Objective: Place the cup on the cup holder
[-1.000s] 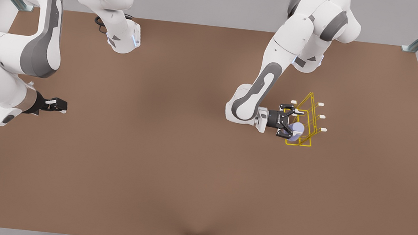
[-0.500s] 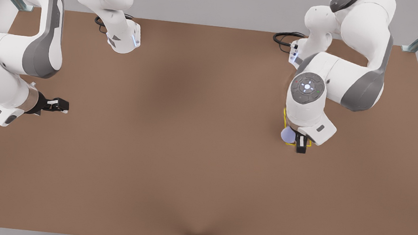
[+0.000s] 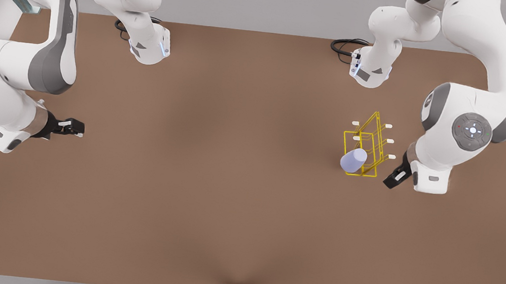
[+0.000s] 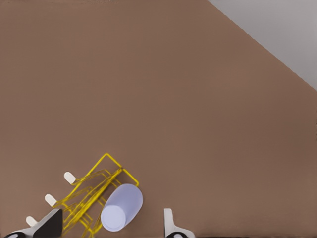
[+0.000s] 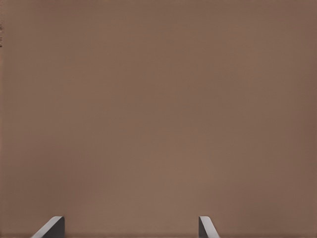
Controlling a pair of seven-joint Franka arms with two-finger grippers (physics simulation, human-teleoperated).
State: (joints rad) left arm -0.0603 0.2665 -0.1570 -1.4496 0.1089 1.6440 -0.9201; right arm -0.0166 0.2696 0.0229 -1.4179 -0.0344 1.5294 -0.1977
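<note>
My left gripper [image 3: 392, 181] hangs just beside the bright yellow thin-wire cup holder [image 3: 367, 146], on the front view's right of it, clear of the wire. Its fingers [image 4: 169, 225] are spread wide apart with nothing between them; in my left wrist view the two tips sit at the edge of the picture with the cup and part of the rack showing beyond, between them.

The small lavender-blue tapered cup [image 3: 353, 159] is a little way off from that gripper, on the far side of the rack's near end from me. It lies tilted on its side against the yellow frame, touching the wire, with its flat closed base [image 4: 113, 218] turned toward my wrist camera. Whether it sits over one of the white-tipped pegs [image 3: 388, 126] I cannot tell; the frame hides that spot. Three pegs stick out on the side of the rack nearest my left gripper, and others show on the opposite side.

My right gripper [image 3: 72, 127] waits well apart from all of this, across the brown table [image 3: 208, 194] at the front view's left. Its fingers [image 5: 205, 227] are also held apart and empty, with plain brown tabletop below them.
</note>
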